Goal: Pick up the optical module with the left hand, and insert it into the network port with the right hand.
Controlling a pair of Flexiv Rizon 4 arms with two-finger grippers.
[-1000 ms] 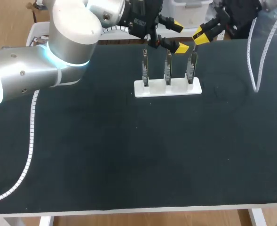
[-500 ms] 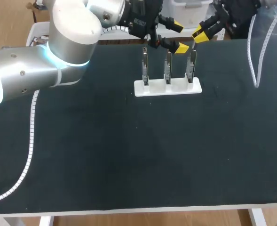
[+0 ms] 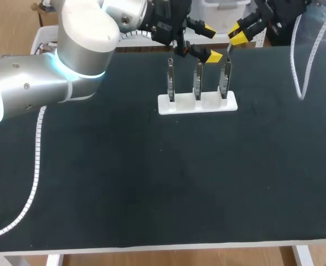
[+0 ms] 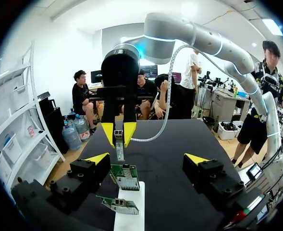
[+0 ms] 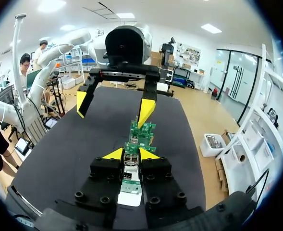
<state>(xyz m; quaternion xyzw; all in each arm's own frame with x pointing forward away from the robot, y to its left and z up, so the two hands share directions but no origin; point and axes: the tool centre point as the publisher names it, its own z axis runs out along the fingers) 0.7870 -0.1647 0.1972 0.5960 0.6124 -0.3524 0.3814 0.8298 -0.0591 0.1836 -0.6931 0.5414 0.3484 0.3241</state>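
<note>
My right gripper (image 3: 239, 36) hangs over the table's far edge, above the rightmost of three upright network cards (image 3: 224, 79). It is shut on the small metal optical module (image 4: 118, 148), which points down out of its yellow tips. The cards stand in a white holder (image 3: 197, 103). My left gripper (image 3: 210, 42) is open with nothing in it, just left of the right one and above the middle card (image 3: 197, 79). In the right wrist view the module (image 5: 130, 162) sits between my fingers, with the green cards (image 5: 140, 134) ahead and the left gripper (image 5: 113, 107) beyond them.
The dark table top (image 3: 151, 177) stretches in front of the holder. A white spiral cable (image 3: 35, 160) trails from my left arm over the table's left side. My right arm's wrapped hose (image 3: 304, 72) loops down at the far right.
My right gripper has risen a little with the module in it. The left arm has kept still.
</note>
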